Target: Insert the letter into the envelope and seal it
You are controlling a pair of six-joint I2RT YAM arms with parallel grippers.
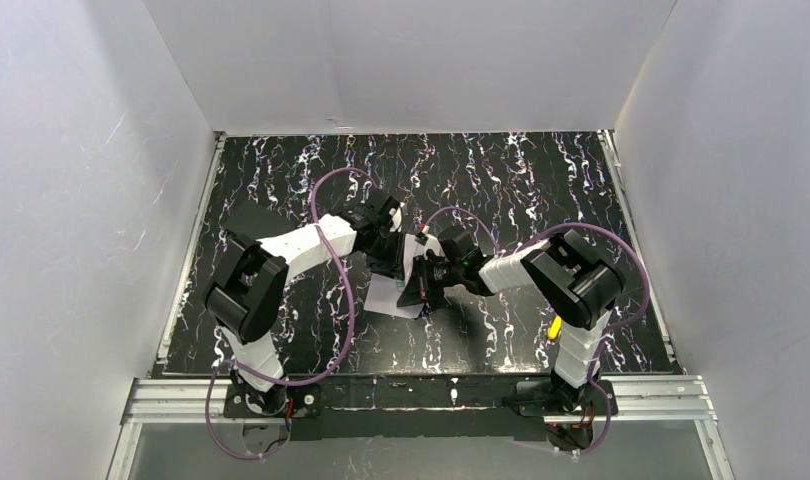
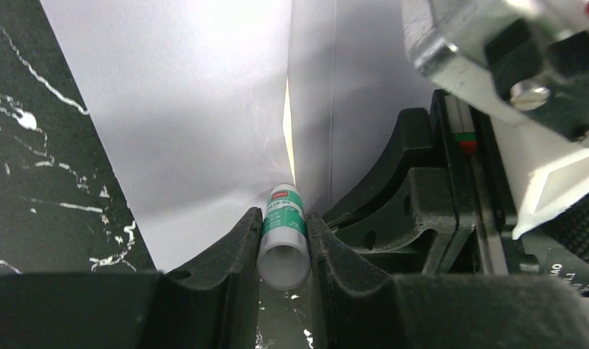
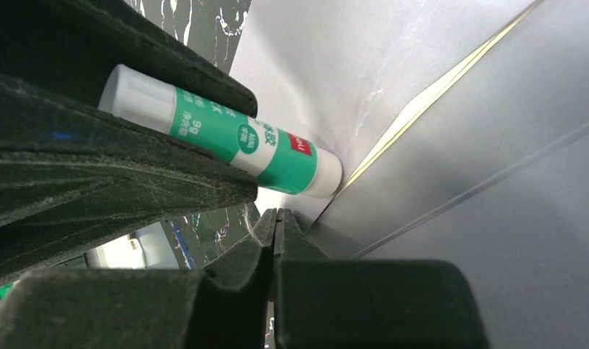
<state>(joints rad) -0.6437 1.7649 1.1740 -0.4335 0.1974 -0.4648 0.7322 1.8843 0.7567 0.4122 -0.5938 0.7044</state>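
The pale lavender envelope lies mid-table between both arms. Its flap stands raised. Of the letter, only a thin tan strip shows along the crease inside the envelope. My left gripper is shut on a green-and-white glue stick, whose tip touches the envelope at the crease. My right gripper is shut, its tips pressed together at the flap's lower edge, seemingly pinching it.
The black marbled table is boxed in by white walls on three sides. A small yellow thing shows beside the right arm's base. The two wrists sit very close together over the envelope.
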